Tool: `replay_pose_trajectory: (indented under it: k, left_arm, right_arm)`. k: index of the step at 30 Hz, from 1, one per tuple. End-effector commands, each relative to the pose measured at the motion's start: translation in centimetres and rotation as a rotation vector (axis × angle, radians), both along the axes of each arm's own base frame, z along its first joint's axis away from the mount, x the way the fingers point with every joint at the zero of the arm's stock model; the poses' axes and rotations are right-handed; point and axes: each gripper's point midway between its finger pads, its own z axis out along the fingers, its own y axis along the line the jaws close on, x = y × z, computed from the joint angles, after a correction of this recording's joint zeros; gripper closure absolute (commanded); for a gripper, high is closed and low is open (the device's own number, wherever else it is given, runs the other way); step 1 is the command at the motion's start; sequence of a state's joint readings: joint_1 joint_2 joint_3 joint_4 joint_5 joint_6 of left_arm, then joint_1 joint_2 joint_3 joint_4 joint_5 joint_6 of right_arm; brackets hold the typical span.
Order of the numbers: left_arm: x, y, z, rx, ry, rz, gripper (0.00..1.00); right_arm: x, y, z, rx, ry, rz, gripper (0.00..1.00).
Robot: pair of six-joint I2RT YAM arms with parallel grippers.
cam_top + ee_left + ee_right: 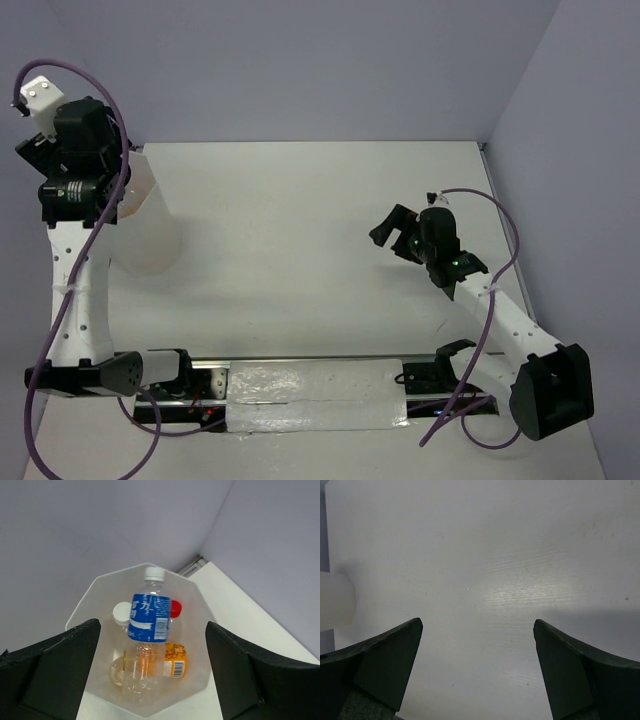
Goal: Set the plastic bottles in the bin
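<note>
Left gripper (45, 150) hangs high over the bin (150, 235) at the table's (320, 280) far-left corner in the overhead view. The right gripper (392, 228) hovers well apart above bare tabletop.

From the left wrist, the jaws are spread wide and hold nothing. Below them, inside the bin, the blue-labelled bottle (149, 617) lies on top. An orange juice bottle (172, 661) lies crosswise under it, with a white cap (121, 612) and a red cap (175, 609) peeking out beside it. I cannot make out a fifth bottle.

From the right wrist, the fingers (385, 655) are also wide and empty, with a sliver of the bin at the left edge.

These bottles look light, thin-walled and smooth, so likely slippery and easy to crush. Any further pick is best taken gently across the labelled mid-body.
</note>
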State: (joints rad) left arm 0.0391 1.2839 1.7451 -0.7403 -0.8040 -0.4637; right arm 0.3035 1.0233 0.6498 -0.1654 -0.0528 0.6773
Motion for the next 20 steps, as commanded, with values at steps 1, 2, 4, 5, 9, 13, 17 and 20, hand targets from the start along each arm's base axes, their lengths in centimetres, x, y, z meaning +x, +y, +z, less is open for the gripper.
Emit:
replay_pose_trajectory:
  k: [1, 2, 4, 5, 9, 13, 17, 20]
  left_arm:
    - [-1.1, -1.7, 3.4, 0.023, -0.059, -0.105, 0.0]
    - [-1.0, -2.0, 3.6, 0.026, -0.054, -0.119, 0.0]
    - [-0.1, -5.1, 3.0, 0.015, -0.029, -0.218, 0.01]
    - [0.4, -6.5, 2.5, 0.007, -0.018, -0.273, 0.0]
    - [1.8, -14.4, -2.2, -0.008, 0.098, -0.508, 0.0]
    - [2.7, -20.1, -5.9, -0.034, 0.131, -0.664, 0.01]
    - [3.1, -22.4, -7.5, -0.056, 0.141, -0.735, 0.01]
    - [3.3, -23.7, -8.1, -0.07, 0.149, -0.788, 0.01]
  right_arm:
    - [0.6, -0.4, 2.0, -0.028, -0.057, -0.017, 0.0]
    - [0.8, -0.8, 2.3, -0.052, -0.068, -0.025, 0.0]
    - [0.5, -1.8, 2.3, -0.097, -0.058, -0.056, 0.01]
    - [0.8, -2.8, 3.3, -0.127, -0.083, -0.096, 0.0]
    - [0.3, -5.1, 4.9, -0.21, -0.096, -0.174, 0.0]
    - [-0.2, -6.8, 5.7, -0.285, -0.106, -0.217, 0.0]
    - [-1.0, -8.1, 5.2, -0.346, -0.054, -0.253, 0.0]
    - [-1.3, -8.2, 4.6, -0.36, -0.032, -0.249, 0.0]
